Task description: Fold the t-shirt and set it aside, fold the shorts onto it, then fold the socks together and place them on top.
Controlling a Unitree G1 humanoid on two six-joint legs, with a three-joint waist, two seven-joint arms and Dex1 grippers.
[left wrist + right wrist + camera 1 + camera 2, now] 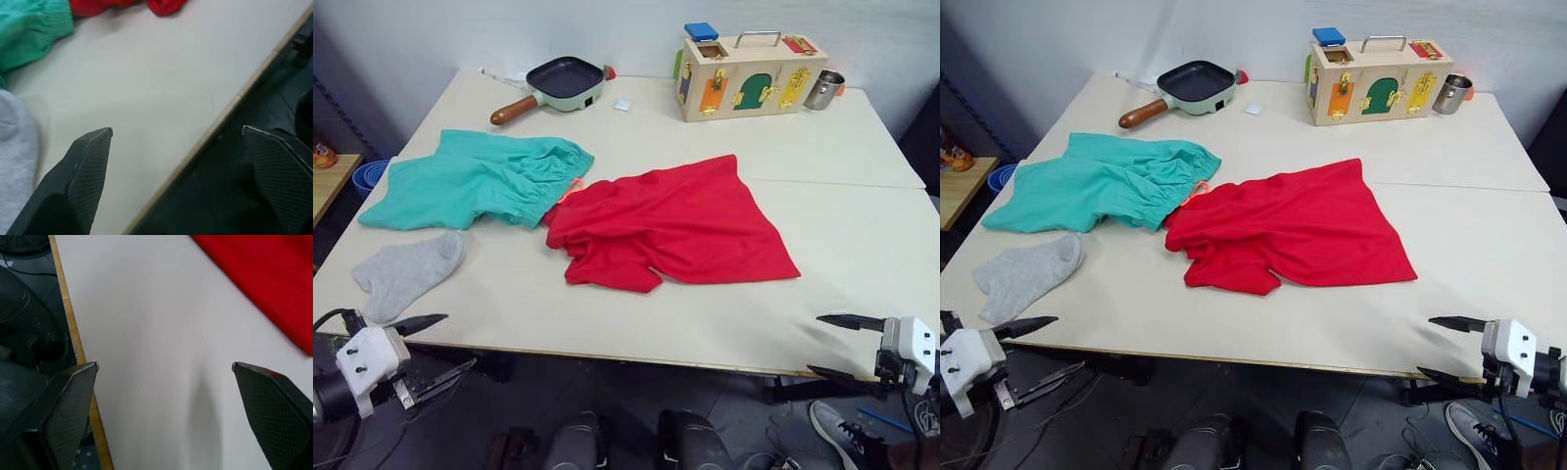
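Desk (862,245): t-shirt (671,225) central, shorts (475,179) and socks (409,272) to its left, pan (558,80) and latch box (749,76) beyond; left tool (431,345) and right tool (837,345) released at near edge.

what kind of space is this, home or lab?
Likely a lab or test room. Plain white table against a bare wall, staged with unrelated props: wooden latch box, frying pan, metal cup, beside loose clothes.

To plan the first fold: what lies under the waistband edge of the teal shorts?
The shorts overlap the t-shirt's corner, an orange drawstring peeking out. How far the shirt continues underneath is hidden.
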